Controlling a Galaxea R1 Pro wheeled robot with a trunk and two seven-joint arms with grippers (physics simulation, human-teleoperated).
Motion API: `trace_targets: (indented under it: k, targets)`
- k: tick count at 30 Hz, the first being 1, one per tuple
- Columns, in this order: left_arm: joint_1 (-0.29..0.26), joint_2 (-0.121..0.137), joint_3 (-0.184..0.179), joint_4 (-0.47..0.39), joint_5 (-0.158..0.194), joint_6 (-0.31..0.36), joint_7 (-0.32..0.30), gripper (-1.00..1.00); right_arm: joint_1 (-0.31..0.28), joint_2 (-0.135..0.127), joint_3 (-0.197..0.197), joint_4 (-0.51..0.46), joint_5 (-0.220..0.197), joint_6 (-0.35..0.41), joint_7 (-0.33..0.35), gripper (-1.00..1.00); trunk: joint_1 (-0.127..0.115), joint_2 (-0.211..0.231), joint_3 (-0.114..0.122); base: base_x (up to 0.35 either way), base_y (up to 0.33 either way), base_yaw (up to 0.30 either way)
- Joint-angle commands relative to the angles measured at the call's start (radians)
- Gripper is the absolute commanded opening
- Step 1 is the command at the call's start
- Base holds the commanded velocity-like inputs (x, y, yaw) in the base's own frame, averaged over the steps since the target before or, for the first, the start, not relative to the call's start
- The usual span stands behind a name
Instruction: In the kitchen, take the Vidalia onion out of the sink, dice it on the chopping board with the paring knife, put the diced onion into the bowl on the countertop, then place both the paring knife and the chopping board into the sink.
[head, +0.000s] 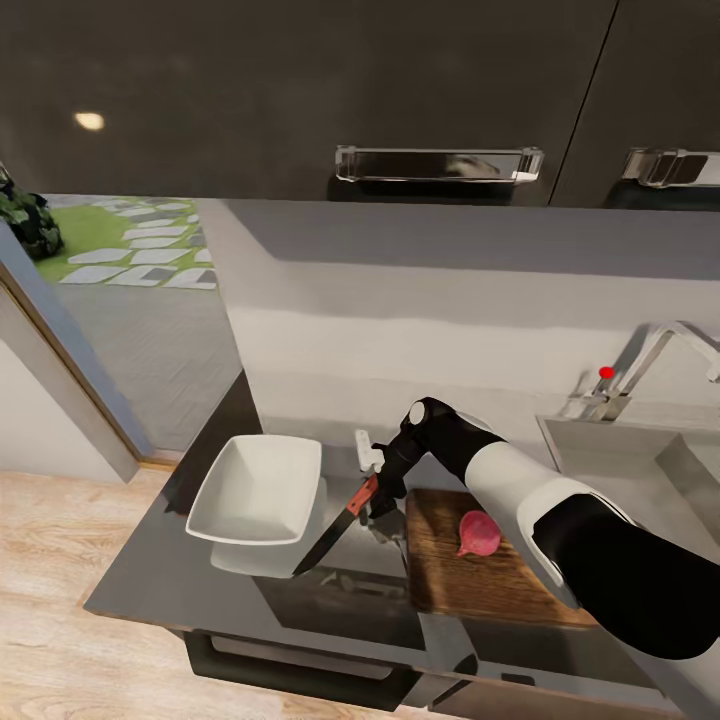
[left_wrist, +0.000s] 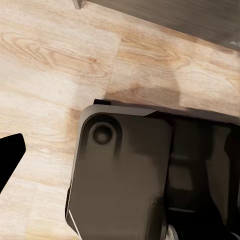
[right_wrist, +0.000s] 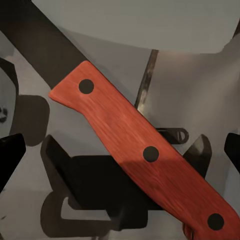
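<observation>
Red-orange and riveted, the handle of the paring knife (head: 340, 525) sits between the open fingers of the right gripper (head: 377, 497), just off the chopping board's (head: 440, 575) bowl-side edge. The knife's long axis runs diagonally: the dark blade slants down and away from the board, its tip toward the bowl (head: 255, 492) and close to the dish's near corner. On the board lies the Vidalia onion (head: 479, 534), whole. The sink (head: 640, 470) lies beyond the board's far side, set in the countertop (head: 150, 570). Close up, the right wrist view shows the handle (right_wrist: 145, 155) with three dark rivets. The left wrist view shows wooden floor (left_wrist: 45, 65) and a dark robot part (left_wrist: 130, 170); whether the left gripper is open I cannot tell.
</observation>
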Motion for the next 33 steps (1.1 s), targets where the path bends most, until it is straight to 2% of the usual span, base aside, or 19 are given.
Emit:
trace_targets:
  k: [1,33]
  targets:
    - [0.0,-0.001,0.001,-0.001,0.01,-0.001,-0.002,1.0,-0.001,0.0,-0.002,-0.001,0.007,-0.002,0.003,1.0,0.0,-0.001,-0.001,0.0,0.0,0.0]
    - [0.0,-0.001,0.001,0.0,0.01,-0.001,-0.002,1.0,-0.001,-0.002,-0.002,0.001,0.007,0.0,-0.008,1.0,0.0,-0.001,-0.037,0.0,0.0,0.0]
